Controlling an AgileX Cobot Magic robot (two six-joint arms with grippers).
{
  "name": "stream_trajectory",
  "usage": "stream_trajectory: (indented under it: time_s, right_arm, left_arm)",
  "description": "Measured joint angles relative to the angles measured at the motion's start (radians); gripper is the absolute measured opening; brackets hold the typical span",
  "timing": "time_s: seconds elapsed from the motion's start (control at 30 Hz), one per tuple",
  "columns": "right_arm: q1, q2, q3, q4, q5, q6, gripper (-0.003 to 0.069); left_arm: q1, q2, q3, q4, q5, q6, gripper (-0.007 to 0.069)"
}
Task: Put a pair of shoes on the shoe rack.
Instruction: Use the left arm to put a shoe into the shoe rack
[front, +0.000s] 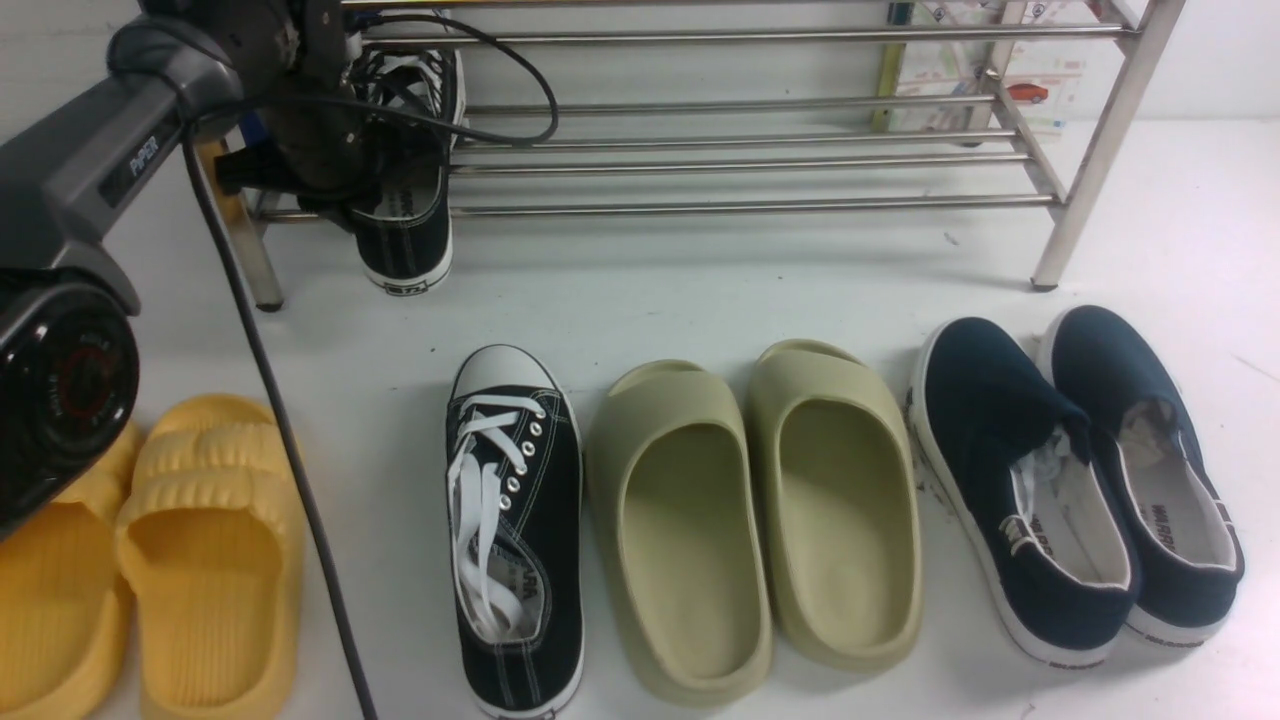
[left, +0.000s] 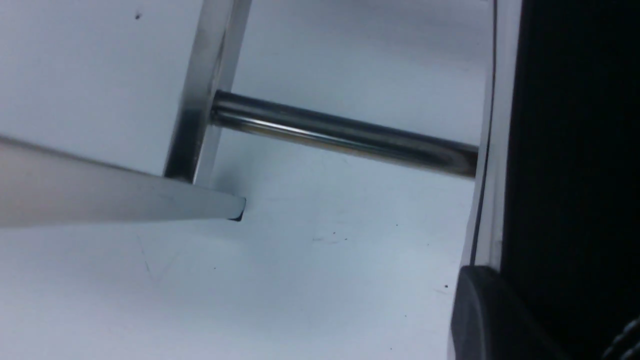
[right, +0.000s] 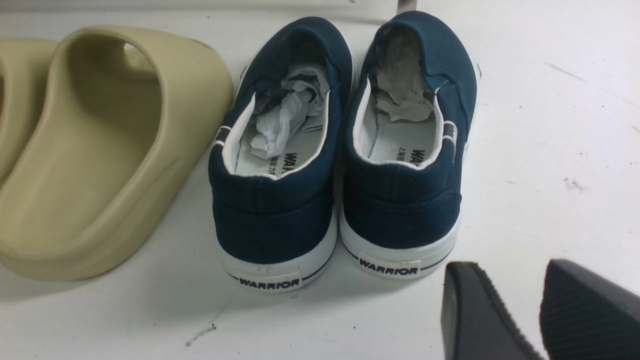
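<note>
The left claw (front: 365, 190) grips one black sneaker (front: 410, 245) at the shoe rack's (front: 750, 207) left end — heel over the front bar. The right claw (right: 510, 285) hangs open; the other sneaker (front: 515, 530) lies on the bench (front: 700, 290).

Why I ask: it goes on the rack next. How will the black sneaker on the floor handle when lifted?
The black sneaker has a soft-looking canvas collar that probably squashes under a claw. Its loose white laces may dangle. It sits flat, so rolling seems unlikely.
</note>
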Motion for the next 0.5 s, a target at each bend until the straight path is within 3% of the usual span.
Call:
stream_trajectory:
  time_s: [0.3,0.5]
  right_arm:
    - [0.0,0.0,0.0,0.0,0.0,0.0,0.0244]
    - [0.0,0.0,0.0,0.0,0.0,0.0,0.0244]
  left_arm:
    - [0.0,-0.023,-0.012,-0.002,-0.049,-0.001,0.0242]
    - [0.0,-0.085,-0.012,-0.053,0.013,0.001,0.0283]
